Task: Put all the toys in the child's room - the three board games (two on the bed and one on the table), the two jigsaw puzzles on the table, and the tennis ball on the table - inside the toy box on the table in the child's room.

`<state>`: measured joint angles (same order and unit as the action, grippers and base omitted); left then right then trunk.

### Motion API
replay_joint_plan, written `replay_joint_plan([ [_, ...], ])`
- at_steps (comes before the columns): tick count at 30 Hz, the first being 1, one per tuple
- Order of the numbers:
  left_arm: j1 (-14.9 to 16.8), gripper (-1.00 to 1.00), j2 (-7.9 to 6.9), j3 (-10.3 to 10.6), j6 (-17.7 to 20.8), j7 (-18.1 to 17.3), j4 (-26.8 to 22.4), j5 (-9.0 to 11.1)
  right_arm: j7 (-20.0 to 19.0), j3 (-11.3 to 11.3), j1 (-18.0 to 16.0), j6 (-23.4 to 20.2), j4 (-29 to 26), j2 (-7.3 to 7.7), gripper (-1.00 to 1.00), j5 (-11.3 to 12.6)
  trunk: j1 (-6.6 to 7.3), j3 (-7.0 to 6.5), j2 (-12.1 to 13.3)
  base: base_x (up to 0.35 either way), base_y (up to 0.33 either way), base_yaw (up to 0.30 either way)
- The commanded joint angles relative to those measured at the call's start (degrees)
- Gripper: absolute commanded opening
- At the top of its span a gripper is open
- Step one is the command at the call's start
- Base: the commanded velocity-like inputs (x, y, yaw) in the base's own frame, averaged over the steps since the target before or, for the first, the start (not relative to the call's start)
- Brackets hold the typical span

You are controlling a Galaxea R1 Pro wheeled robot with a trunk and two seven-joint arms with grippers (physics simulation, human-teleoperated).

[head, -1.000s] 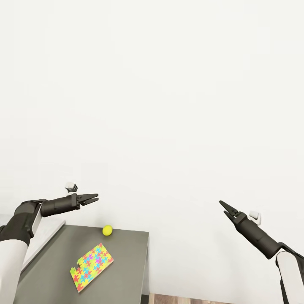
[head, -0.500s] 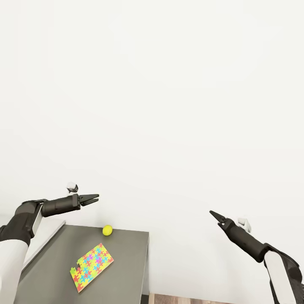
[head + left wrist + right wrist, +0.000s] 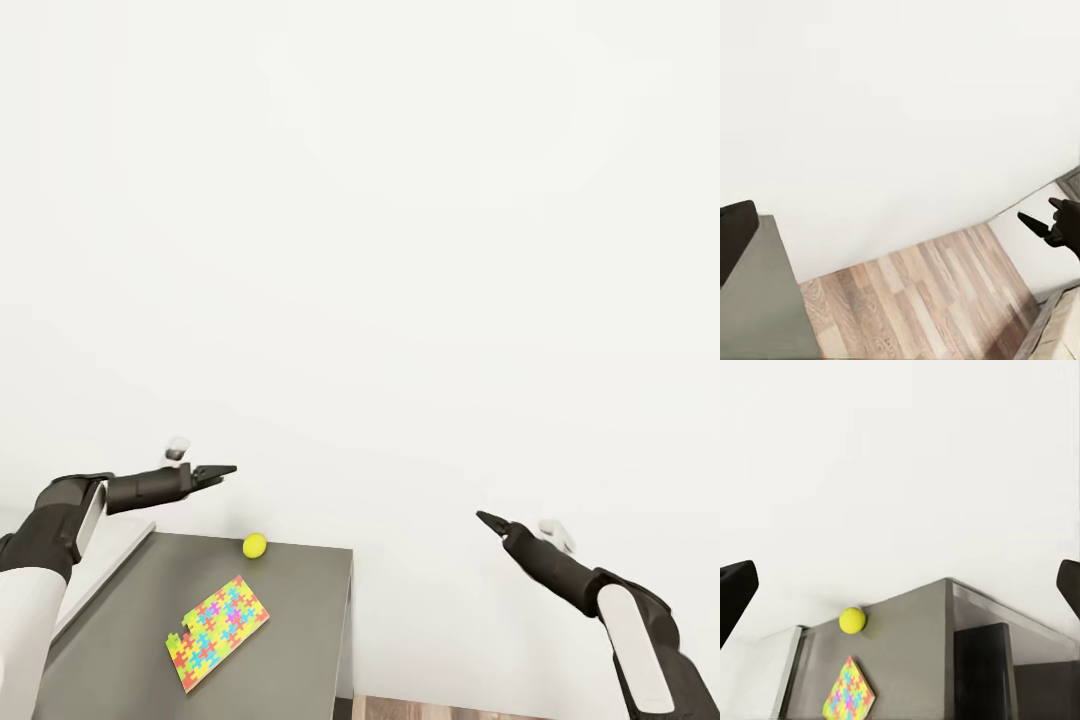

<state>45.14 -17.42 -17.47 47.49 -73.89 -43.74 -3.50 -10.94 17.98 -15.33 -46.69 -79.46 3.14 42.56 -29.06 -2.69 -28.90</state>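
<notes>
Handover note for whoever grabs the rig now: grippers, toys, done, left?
Left gripper: raised above the table's far left edge, wide open, empty.
Right gripper: in the air right of the table, fingers spread wide in its wrist view, empty.
Ball: near the table's back edge.
One puzzle: flat on the table, nearer than the ball.
Done: nothing visibly.
Left: everything; find the box, other toys.

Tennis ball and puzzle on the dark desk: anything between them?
Nothing: bare dark desk surface separates the tennis ball from the puzzle, in both the head view and the right wrist view.
</notes>
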Motion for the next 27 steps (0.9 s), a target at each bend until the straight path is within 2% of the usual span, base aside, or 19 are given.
replay_joint_plan([
  [1, 0.0, 1.0, 0.03, -0.2, 0.6, 1.6, 0.0, -0.4, 1.9, -0.6, -0.1, -0.7, 0.0, -0.06, 1.0, -0.3, -0.02, 0.02, 0.0, 0.0, 0.0, 0.0],
  [4, 0.0, 1.0, 0.07, -0.2, 0.5, 4.9, 0.0, -0.3, 5.6, -1.8, -0.2, -1.2, 0.0, -0.11, 1.0, -0.3, -0.02, 0.02, 0.0, 0.0, 0.0, 0.0],
  [5, 0.0, 1.0, 0.08, -0.2, 0.5, 7.2, 0.0, -0.3, 8.1, -2.6, -0.2, -1.5, 0.0, -0.14, 1.0, -0.3, -0.02, 0.02, 0.0, 0.0, 0.0, 0.0],
  [8, 0.0, 1.0, 0.27, -0.2, 0.5, 10.8, 0.0, -0.2, 11.6, -3.8, -0.5, -1.7, 0.0, -0.19, 1.0, -0.2, -0.02, 0.02, 0.0, 0.0, 0.0, 0.0],
  [9, 0.0, 1.0, 0.72, -0.2, 0.4, 13.3, 0.0, -0.2, 13.6, -4.6, -1.0, -1.8, 0.1, -0.26, 1.0, -0.2, -0.02, 0.02, 0.0, 0.0, 0.0, 0.0],
  [13, 0.1, 1.0, 1.86, -0.2, -0.5, 18.2, 0.0, -0.2, 16.9, -6.7, -2.3, -1.9, 1.1, -0.3, 1.0, -0.2, -0.02, 0.02, 0.0, 0.0, 0.0, 0.0],
  [15, 0.1, 1.0, 2.49, -0.1, -2.2, 22.4, 0.0, -0.3, 19.2, -8.3, -3.8, -1.9, 3.3, -0.37, 1.0, -0.2, -0.02, 0.02, 0.0, 0.0, 0.0, 0.0],
  [18, 0.1, 1.0, 2.91, 0.4, -2.9, 26.0, 0.0, -0.5, 20.2, -9.1, -4.9, -1.9, 5.1, -0.5, 1.0, -0.2, -0.02, 0.02, 0.0, 0.0, 0.0, 0.0],
  [19, 0.1, 1.0, 3.03, 0.8, -3.1, 27.4, 0.0, -0.6, 20.5, -9.4, -5.3, -1.9, 5.7, -0.53, 1.0, -0.2, -0.02, 0.02, 0.0, 0.0, 0.0, 0.0],
  [20, 0.1, 1.0, 3.24, 2.1, -3.4, 30.2, 0.0, -1.0, 20.8, -9.8, -5.8, -1.9, 6.7, -0.62, 1.0, -0.2, -0.02, 0.02, 0.0, 0.0, 0.0, 0.0],
  [25, 0.1, 1.0, 3.38, 5.9, -4.1, 36.6, 0.1, -1.6, 21.3, -10.7, -6.4, -1.9, 7.9, -0.66, 1.0, -0.3, -0.02, 0.02, 0.0, 0.0, 0.0, 0.0],
  [27, 0.1, 1.0, 3.46, 7.5, -5.6, 39.1, 0.4, -1.8, 21.3, -11.0, -6.6, -1.9, 8.2, -0.67, 1.0, -0.3, -0.02, 0.02, 0.0, 0.0, 0.0, 0.0],
])
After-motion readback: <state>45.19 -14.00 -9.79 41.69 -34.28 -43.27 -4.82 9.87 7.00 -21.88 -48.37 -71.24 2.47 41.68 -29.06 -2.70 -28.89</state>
